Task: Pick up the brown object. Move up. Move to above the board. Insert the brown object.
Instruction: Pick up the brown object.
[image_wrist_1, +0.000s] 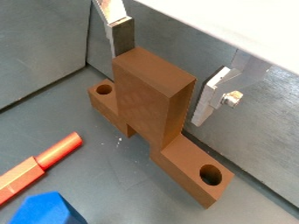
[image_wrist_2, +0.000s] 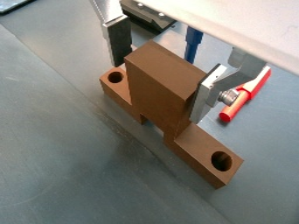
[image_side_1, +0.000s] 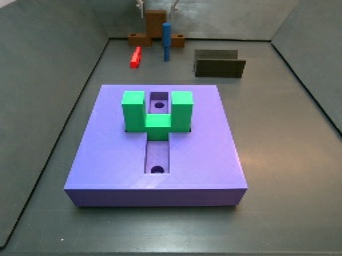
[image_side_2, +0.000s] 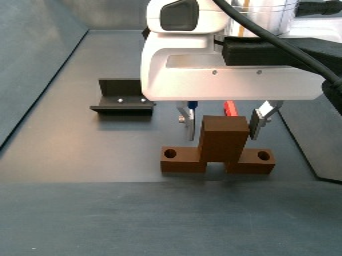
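Gripper (image_side_2: 225, 118) stands open, its plates straddling the raised middle of the brown object (image_side_2: 218, 152), which lies on the floor. We judge it rigid, light, smooth-sided; that block is the hold. Board (image_side_1: 107, 150) lies well apart; red stick (image_wrist_2: 243, 93) at two o'clock.

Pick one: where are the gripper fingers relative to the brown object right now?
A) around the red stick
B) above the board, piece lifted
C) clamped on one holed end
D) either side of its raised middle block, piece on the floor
D: in both wrist views the gripper has one finger on each side of the brown object's raised middle block, and a side view shows the piece resting on the floor, far from the board.
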